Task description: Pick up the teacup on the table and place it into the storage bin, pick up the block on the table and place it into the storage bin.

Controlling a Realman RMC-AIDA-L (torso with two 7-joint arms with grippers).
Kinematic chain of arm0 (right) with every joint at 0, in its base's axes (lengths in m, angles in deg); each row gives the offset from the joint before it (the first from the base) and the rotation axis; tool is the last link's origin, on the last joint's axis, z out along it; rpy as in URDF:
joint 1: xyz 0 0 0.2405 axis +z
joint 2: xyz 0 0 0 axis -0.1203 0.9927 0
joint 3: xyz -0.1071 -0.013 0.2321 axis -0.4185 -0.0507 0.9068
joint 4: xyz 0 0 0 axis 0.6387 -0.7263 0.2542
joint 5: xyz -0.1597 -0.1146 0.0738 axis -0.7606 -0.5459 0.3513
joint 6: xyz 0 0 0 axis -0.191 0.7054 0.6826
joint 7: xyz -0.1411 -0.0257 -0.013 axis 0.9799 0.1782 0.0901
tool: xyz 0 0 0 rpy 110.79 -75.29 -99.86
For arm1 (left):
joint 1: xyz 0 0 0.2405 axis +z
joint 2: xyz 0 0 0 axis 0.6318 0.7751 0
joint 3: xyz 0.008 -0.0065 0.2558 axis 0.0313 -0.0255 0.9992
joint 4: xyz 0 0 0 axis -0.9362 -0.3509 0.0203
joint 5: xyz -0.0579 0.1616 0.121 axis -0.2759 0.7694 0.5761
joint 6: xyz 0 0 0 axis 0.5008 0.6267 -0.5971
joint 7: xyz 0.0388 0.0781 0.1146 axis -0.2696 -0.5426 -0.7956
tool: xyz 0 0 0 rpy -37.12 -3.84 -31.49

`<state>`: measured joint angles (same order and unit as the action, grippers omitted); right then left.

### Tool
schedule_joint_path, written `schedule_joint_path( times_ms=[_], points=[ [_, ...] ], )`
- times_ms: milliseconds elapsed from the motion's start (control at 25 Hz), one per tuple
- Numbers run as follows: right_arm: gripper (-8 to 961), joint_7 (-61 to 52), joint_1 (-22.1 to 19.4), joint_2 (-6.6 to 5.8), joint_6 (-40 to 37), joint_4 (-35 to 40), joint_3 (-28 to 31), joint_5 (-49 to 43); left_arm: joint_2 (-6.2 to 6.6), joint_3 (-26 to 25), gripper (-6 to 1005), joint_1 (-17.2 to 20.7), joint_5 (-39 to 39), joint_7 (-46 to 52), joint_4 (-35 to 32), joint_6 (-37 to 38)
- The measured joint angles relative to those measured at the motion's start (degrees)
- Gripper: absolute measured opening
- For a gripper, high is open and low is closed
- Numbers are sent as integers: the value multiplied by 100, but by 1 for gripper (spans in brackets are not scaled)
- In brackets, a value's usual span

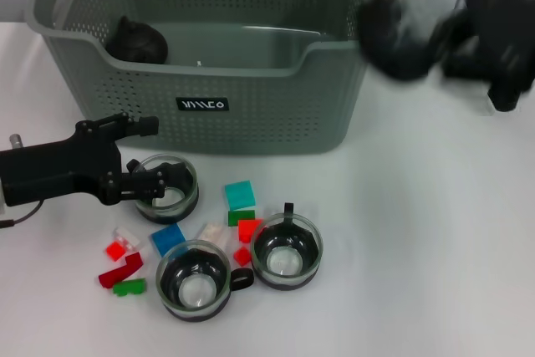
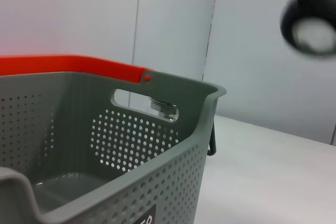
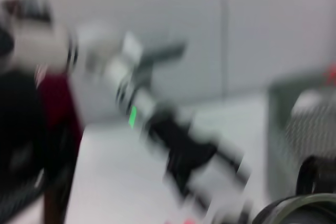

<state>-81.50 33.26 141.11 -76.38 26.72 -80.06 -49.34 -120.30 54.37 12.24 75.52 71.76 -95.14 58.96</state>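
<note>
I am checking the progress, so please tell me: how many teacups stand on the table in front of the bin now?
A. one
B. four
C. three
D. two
C. The head view shows three teacups before the bin: one at the left gripper, namely the left cup, then the front cup and the right cup.

Plain white desk [image 1: 435, 232], matte and evenly lit, no harsh shadows on it anywhere. Behind it stood a pale grey wall [image 2: 68, 14] made of flat panels, with thin vertical seams running down between them. In the right wrist view the same light wall showed, plus something dark red at one edge, too smeared to identify.
</note>
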Motion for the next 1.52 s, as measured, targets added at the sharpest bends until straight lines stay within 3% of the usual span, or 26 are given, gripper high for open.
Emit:
schedule_joint_path(
  times_ms=[160,400,600,840,960,1200,1360,1520],
  points=[
    [57,-115,-101,-6,483,16,460,610,-4,-1,905,-10,-19,1,1,-17],
    [57,-909,281,-3,2274,38,67,302,-12,0,904,-48,-88,25,32,-18],
    [57,-1611,1179,-77,3462,-353,-389,-1106,-14,1,905,-75,-113,29,63,-20],
    [57,-1747,2717,-213,4192,-2324,-497,-2812,-14,1,905,-74,-237,32,69,-32],
    [58,-1650,2953,-192,4448,-2767,-578,-3002,-14,0,905,-74,-242,30,114,-34],
    [58,-1151,3289,-38,4989,-3703,-1094,-3029,-30,0,904,-69,-284,0,151,-34],
    [58,-668,3286,86,5166,-4011,-1117,-2915,-48,0,904,-66,-285,-1,150,-34],
    [58,-466,3238,104,5295,-4250,-1113,-2846,-90,0,904,-55,-285,-4,150,-35]
  ],
)
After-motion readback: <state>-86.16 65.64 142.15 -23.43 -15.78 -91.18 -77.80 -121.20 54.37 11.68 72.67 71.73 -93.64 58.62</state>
